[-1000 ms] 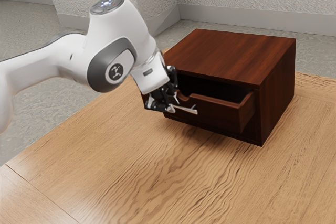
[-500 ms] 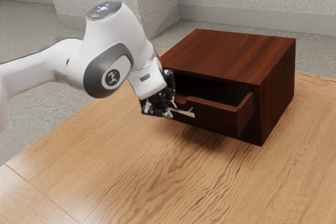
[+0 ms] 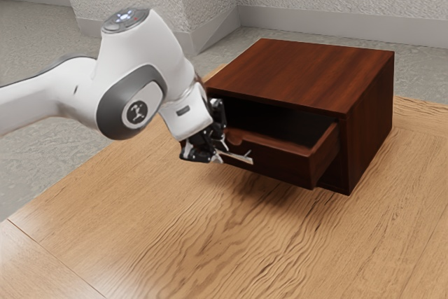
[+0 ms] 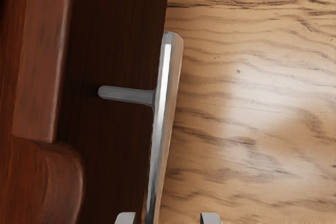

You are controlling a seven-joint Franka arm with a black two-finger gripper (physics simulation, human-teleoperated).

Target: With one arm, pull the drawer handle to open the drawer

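handle | silver bar, one post into drawer front | wooden table behind

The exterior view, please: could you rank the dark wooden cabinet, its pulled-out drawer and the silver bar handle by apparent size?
1. dark wooden cabinet, clearly largest
2. pulled-out wooden drawer
3. silver bar handle, smallest, partly covered by the black gripper

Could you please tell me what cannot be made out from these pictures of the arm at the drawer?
- Inside of the drawer: in the exterior view, hidden by its own front panel and by the shadow under the cabinet top.
- The end of the handle nearest the tool, and any second post: cut off by the wrist view's edge.
- Base of the arm: cut off at the exterior view's left edge.
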